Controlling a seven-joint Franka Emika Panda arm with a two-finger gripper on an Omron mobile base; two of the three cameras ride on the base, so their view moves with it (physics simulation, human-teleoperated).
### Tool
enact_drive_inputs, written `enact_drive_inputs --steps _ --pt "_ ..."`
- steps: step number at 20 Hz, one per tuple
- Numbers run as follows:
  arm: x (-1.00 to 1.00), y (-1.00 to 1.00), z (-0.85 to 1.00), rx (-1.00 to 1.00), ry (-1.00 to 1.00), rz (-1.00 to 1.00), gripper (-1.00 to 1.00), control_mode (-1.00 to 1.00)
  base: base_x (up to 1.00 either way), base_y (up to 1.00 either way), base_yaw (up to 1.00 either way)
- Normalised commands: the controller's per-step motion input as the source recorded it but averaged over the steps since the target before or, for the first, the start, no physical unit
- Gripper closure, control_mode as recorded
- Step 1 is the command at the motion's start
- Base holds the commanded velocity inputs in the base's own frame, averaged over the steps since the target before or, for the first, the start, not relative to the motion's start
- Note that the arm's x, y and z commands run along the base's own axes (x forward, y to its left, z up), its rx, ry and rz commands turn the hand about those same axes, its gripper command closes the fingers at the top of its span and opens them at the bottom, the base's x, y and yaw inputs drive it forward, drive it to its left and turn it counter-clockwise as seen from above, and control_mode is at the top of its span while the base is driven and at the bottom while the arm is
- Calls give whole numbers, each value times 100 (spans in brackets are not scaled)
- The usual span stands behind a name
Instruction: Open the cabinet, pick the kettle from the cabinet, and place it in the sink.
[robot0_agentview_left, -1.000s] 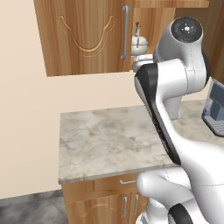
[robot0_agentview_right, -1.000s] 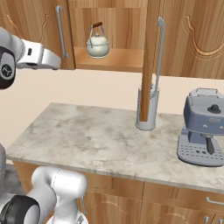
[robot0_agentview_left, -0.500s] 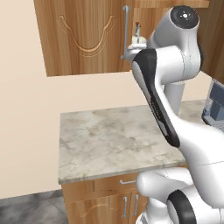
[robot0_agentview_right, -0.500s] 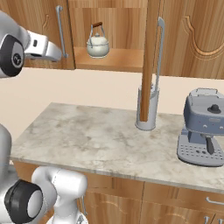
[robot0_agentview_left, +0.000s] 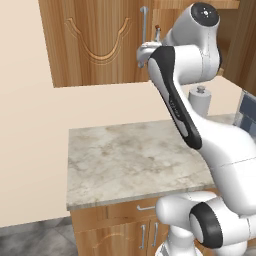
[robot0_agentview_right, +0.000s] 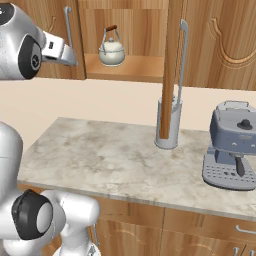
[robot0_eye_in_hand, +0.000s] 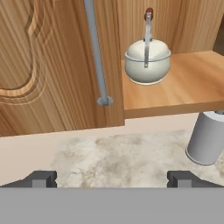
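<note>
Your two-finger pincer (robot0_eye_in_hand: 111, 178) is released, its two dark fingertips (robot0_eye_in_hand: 41, 179) spread wide with nothing between them, and it looks toward the small rounded cream-white kettle (robot0_eye_in_hand: 147, 61) from some way off. That kettle stands upright on the wooden shelf of the wall cabinet (robot0_agentview_right: 125, 67), near the shelf's left end, just to the right of the closed left door with the carved curve (robot0_eye_in_hand: 48, 65) and its long silver bar handle (robot0_eye_in_hand: 96, 54). The right door (robot0_agentview_right: 171, 65) already stands swung out, seen edge-on, to the right of the kettle. You should expect a light, stiff, hollow body with a smooth rounded wall that looks slippery, so I judge the belly a poor place to pinch. Better take the thin arched handle (robot0_agentview_right: 112, 34) over the lid, with the fingers closing across it, and lift straight so it does not swing. By count: one kettle, several cabinet doors, several bar handles. Below the kettle, on the marble-like counter (robot0_agentview_right: 110, 160), stand one tall grey cylindrical canister (robot0_eye_in_hand: 208, 138) and one grey-blue coffee machine (robot0_agentview_right: 232, 145), both to the kettle's right.
</note>
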Motion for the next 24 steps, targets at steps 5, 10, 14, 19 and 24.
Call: enact_drive_inputs --steps 5,10,14,19,24 --pt "39 0 0 3 -3 4 -100 -100 0 0 0" --pt "42 2 0 1 -8 2 -100 -100 0 0 0" --pt "43 3 0 0 -5 1 -100 -100 0 0 0" --pt "40 5 0 0 0 0 -100 -100 0 0 0" --pt "35 9 4 0 0 0 -100 -100 0 0 0"
